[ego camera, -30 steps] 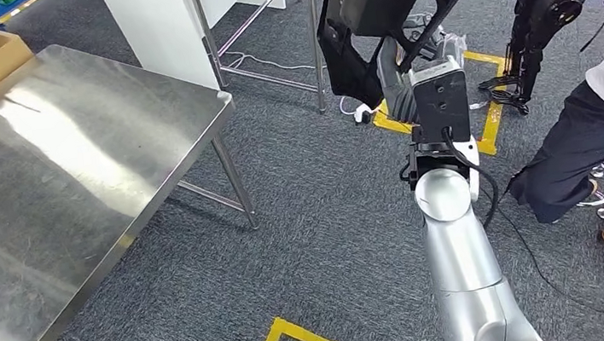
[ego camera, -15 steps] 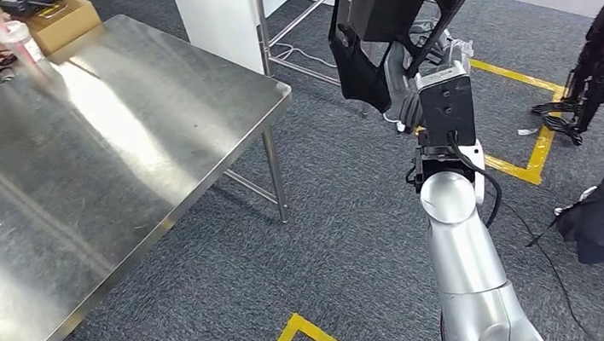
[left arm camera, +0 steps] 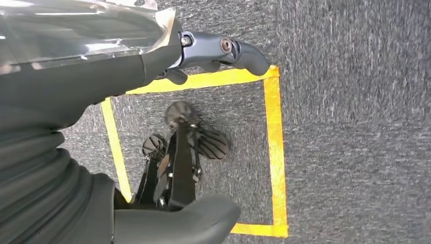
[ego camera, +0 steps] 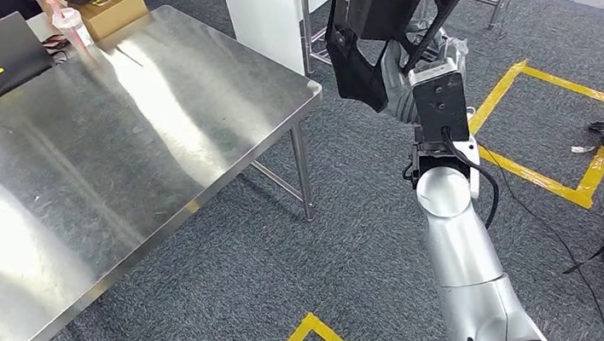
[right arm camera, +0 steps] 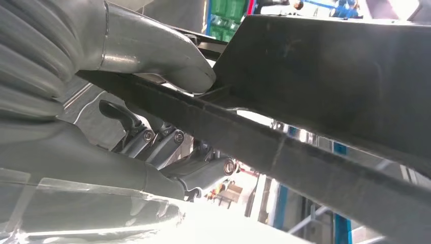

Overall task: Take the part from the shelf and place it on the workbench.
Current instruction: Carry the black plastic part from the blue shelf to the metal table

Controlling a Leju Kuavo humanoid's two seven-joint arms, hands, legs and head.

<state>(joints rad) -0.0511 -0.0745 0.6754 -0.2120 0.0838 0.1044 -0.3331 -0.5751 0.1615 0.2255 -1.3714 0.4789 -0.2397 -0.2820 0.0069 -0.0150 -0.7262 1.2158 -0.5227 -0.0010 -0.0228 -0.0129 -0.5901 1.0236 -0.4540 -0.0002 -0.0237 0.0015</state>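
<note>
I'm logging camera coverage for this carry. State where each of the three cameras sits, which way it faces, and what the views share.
Head view: high on the body, looking forward and down at the steel workbench, the grey carpet and the right arm raising the black part.
Left wrist view: behind the hanging left hand, facing the floor's yellow tape.
Right wrist view: behind the right hand, close on the part it grips.
Shared: head and right wrist views both show the part.

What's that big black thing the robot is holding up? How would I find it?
Start at the shiny steel workbench, then look right of its corner to the silver right arm rising from the bottom of the picture. At its top the right hand grips the part, a large black plastic frame with openings, held high over the grey carpet, the largest dark thing off the floor.
</note>
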